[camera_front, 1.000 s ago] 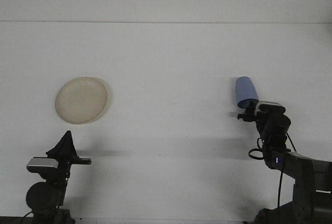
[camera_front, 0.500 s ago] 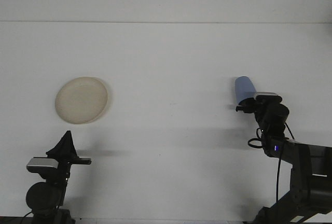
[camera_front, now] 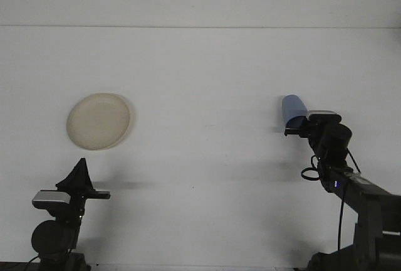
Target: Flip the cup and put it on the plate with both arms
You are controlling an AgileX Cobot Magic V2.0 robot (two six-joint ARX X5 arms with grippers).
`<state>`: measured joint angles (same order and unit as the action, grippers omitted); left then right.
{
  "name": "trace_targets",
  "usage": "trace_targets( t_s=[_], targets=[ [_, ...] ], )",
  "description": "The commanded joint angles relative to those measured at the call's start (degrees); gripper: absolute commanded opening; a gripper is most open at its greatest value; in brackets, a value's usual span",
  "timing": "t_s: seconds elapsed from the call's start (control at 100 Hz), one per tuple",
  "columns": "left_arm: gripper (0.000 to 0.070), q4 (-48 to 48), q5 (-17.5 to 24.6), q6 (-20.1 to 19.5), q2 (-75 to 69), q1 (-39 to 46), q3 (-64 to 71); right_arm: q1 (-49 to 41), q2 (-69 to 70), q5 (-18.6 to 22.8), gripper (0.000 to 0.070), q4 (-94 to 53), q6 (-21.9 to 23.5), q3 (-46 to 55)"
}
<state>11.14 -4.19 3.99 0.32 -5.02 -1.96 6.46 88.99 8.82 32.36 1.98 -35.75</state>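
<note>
The blue cup (camera_front: 292, 110) is up off the white desk (camera_front: 207, 76), carried at the front of the right gripper (camera_front: 294, 125) on the right side of the scene. The cup is tipped, rounded end up and leaning toward the left, lower end buried in the dark fingers, which are clamped around it. A faint shadow sits on the desk just left of the gripper. Behind the gripper the black wrist and the right arm (camera_front: 351, 183) run down toward the lower right corner, cables looping beside them and a small blue light glowing on the arm.

Over on the left, the cream plate (camera_front: 99, 121) lies flat on the desk, well apart from the cup, nothing on it. Below the plate, near the bottom edge, the left gripper (camera_front: 78, 175) points upward, its dark fingers coming together in a peak, closed with nothing between them as far as this front view shows. It is clear of the plate, not touching it. 2 arms in view, 1 of them loaded.
</note>
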Motion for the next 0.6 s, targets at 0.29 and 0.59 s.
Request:
trace_targets(
  t_s=[0.29,0.59],
  targets=[
    [0.0011,0.8,0.1,0.1,-0.1,-0.1,1.1,-8.5,-29.9,-8.0,0.0000,-26.3,3.0,-0.6],
    [0.0011,0.7,0.1,0.1,-0.1,-0.1,1.1,-20.5,-45.2,-9.0,0.0000,-62.3,15.3,-9.7]
  ],
)
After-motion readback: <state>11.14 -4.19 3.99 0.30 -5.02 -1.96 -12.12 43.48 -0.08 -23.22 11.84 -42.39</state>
